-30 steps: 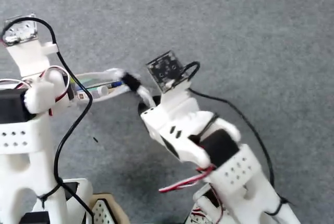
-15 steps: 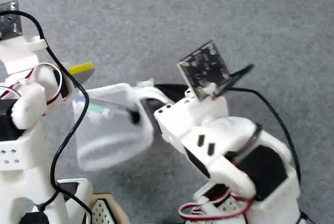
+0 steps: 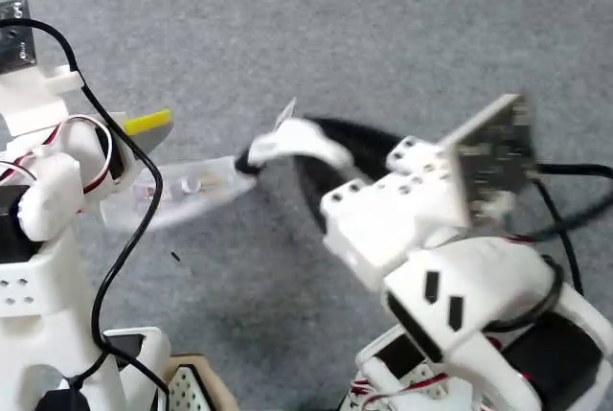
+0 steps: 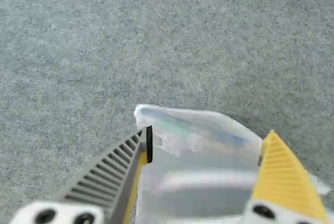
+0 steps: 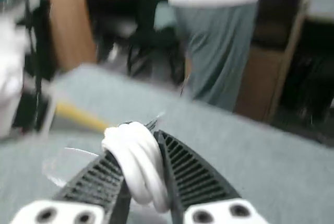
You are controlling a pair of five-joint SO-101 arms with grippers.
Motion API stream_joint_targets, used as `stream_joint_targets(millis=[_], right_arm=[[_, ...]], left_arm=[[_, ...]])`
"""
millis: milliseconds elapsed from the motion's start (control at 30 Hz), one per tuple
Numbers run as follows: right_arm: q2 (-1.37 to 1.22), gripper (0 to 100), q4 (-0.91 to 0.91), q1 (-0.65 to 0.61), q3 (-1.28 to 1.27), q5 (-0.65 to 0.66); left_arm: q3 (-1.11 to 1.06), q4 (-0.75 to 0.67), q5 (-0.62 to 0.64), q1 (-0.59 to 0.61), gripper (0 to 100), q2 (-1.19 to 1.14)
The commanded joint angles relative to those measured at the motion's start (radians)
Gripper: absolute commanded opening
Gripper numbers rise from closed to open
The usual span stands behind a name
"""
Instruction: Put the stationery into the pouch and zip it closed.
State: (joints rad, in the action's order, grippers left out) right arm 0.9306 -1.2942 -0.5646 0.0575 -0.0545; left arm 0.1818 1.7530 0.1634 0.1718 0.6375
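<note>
Left gripper [image 4: 209,139]: you have its jaws spread wide with nothing held between them. The grey ribbed jaw overlaps one side edge of the clear pouch in view and the yellow jaw overlaps the other.

Stationery [image 4: 180,129]: it sits inside the pouch, packed against the rounded far edge. You can make out a greenish barrel and a blue bit through the plastic. Nothing pokes past the pouch's rim in the left wrist view.

Right gripper [image 5: 155,130]: you have its jaws pinched tight on a white loop [image 3: 297,138]. The loop bulges out of the jaws on one side. In the high view it runs from the jaw tips to a dark tab at the pouch's near end.

Pouch position: it spans the gap between the two arms, left of centre in the high view. Its underside is clear of the surface [image 3: 431,57], though the outline is smeared.

Room to move: grey surface runs wide beyond the pouch to the far edge, and off to the right as well. The near side is tight, with both arm bodies crowding the bottom of the high view.

Hazard: a black cable [image 3: 134,229] from the left arm loops across the pouch's left end.
</note>
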Motion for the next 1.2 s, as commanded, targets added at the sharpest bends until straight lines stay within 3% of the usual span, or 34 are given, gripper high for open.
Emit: stream_joint_targets(millis=[0, 333, 567, 900, 1167], right_arm=[[0.005, 1.2, 0.097, 0.061, 0.073, -0.009], [0.016, 1.2, 0.187, 0.203, 0.091, -0.011], [0.01, 1.2, 0.203, 0.212, 0.082, -0.009], [0.007, 1.2, 0.499, 0.344, -0.044, -0.009], [0.007, 1.2, 0.42, 0.342, -0.105, -0.006]], left_arm=[[0.03, 0.005, 0.008, -0.013, 34, 0.017], [0.021, 0.006, 0.008, -0.005, 34, 0.017], [-0.143, 0.006, 0.006, -0.015, 34, 0.017], [-0.28, 0.006, 0.006, -0.102, 34, 0.098], [-0.28, 0.006, 0.006, -0.104, 34, 0.1]])
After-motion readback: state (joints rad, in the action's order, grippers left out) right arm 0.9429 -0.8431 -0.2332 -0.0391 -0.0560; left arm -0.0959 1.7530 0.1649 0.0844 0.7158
